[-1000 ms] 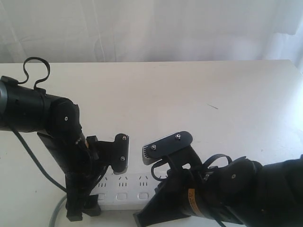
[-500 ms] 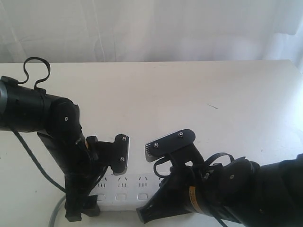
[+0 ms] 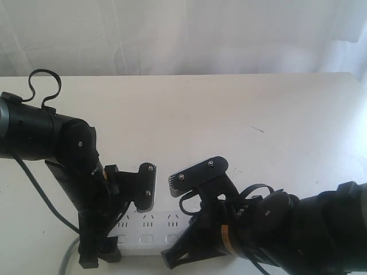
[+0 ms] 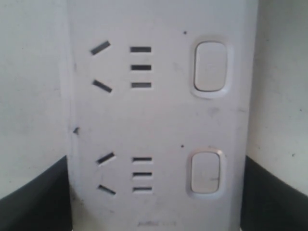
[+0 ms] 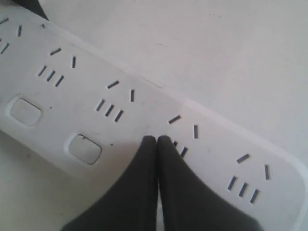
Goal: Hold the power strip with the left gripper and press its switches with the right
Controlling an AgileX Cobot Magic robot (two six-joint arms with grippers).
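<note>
The white power strip (image 3: 150, 224) lies along the table's near edge, partly hidden by both arms. My left gripper (image 3: 118, 235) straddles its cord end, and its black fingers (image 4: 29, 202) press both long sides of the power strip (image 4: 159, 120). Two switches (image 4: 210, 66) (image 4: 206, 173) show between them. My right gripper (image 3: 189, 240) is shut, and its tips (image 5: 157, 140) point down at the power strip (image 5: 144, 96) by a socket group. Two switches (image 5: 24, 111) (image 5: 84, 148) lie beside the fingers (image 5: 139, 192), which cover the row beyond. Contact cannot be told.
A grey cord (image 3: 69, 258) leaves the strip at the lower left, beside the left arm's black cable (image 3: 34, 177). The white table (image 3: 229, 109) stretches back to a white curtain (image 3: 183, 34). A small dark mark (image 3: 258, 129) sits at the right.
My right arm has shifted a little to the left and lower over the strip. The left arm and the strip have not moved.
</note>
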